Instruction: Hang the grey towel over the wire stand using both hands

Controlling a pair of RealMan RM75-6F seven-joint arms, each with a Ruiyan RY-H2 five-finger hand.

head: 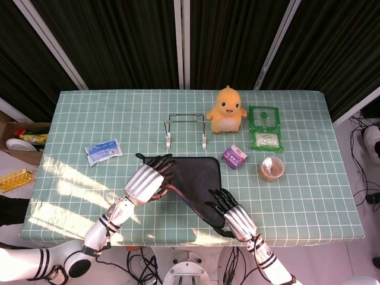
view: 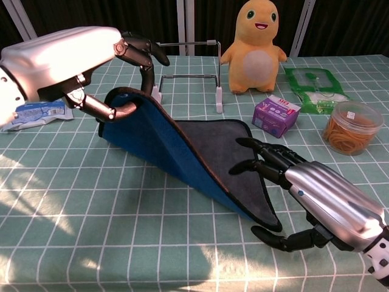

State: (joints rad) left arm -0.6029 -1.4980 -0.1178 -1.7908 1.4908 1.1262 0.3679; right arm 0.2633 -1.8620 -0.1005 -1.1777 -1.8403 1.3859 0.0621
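Pinching the grey towel point(view: 200, 152) edge, the left hand point(view: 67, 61) lifted it short of the wire stand point(view: 185, 73); the right hand point(view: 316, 194) was closing on the towel's near corner, nothing hung yet.

the grey towel point(view: 219, 152) has dark piping and a blue underside; its left edge is lifted off the counter point(view: 91, 213), showing the blue face, while its right part lies flat with one corner pointing toward the near edge. the wire stand point(view: 185, 67) sits upright just behind the towel, a thin metal frame on white feet, bare
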